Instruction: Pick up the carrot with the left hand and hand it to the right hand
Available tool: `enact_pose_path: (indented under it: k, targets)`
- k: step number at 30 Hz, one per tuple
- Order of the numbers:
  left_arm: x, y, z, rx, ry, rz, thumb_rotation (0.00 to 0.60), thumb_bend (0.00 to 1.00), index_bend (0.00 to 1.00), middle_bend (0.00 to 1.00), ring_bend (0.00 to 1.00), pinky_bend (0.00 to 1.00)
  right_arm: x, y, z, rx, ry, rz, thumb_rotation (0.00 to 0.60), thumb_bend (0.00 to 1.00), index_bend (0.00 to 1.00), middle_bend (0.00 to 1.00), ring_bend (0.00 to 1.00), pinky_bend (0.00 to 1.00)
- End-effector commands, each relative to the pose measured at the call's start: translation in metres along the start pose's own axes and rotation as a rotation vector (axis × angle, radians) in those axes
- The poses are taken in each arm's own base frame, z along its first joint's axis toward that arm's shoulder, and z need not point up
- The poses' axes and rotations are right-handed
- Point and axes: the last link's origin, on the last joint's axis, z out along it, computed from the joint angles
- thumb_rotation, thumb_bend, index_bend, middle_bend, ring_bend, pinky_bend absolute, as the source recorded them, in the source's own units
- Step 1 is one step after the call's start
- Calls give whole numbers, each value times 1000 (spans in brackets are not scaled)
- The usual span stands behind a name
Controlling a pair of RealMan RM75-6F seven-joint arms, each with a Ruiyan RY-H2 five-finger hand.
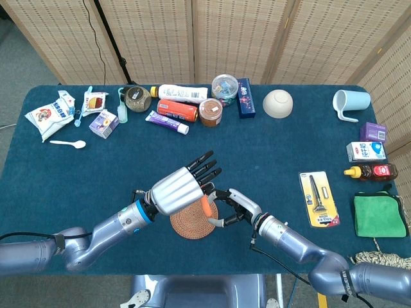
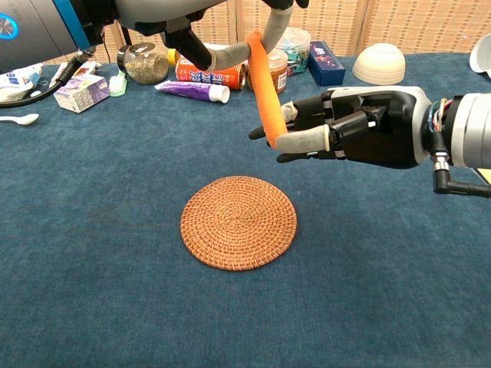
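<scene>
- Pickup looks done: the carrot [image 2: 265, 88] hangs near upright in the air above the woven mat [image 2: 238, 222], clear of the worktop [image 2: 92, 230]; the left hand [image 1: 182, 188] pinches its top end.
- Transfer underway: the right hand [image 2: 337, 126] has its fingers [image 2: 303, 141] curled round the lower end, touching it; how firm that grip is cannot be told.
- Left, by judgement: the right hand secures its hold; the left hand lets go.

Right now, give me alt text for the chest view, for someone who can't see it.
An orange carrot hangs nearly upright above a round woven mat, pinched at its top by the left hand while the right hand closes its fingers around its lower end. Jars, tubes and a bowl line the far side of the blue table.
</scene>
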Motion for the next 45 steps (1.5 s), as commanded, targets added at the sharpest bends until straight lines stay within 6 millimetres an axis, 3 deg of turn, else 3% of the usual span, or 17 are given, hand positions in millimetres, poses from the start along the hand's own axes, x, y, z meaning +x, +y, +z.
enact_pose_path:
  k: [1, 21, 34, 45]
  targets:
    - [0, 0, 0, 1, -1, -1, 600, 457, 724, 226, 149, 55, 0, 0, 0, -1, 0, 0, 600, 307, 484, 194, 98, 76]
    - [-5, 0, -3, 0, -15, 1, 600, 456, 723, 225, 147, 55, 0, 4, 2, -17, -2, 7, 600, 319, 543, 248, 151, 80]
    - [-3, 3, -3, -9, -9, -2, 600, 456, 722, 224, 144, 55, -1, 3, 3, -25, -1, 3, 600, 492, 632, 335, 266, 102]
    - [-2, 4, -3, -11, -10, -2, 600, 455, 722, 224, 143, 55, -2, 3, 3, -28, 2, -6, 600, 557, 709, 418, 380, 135]
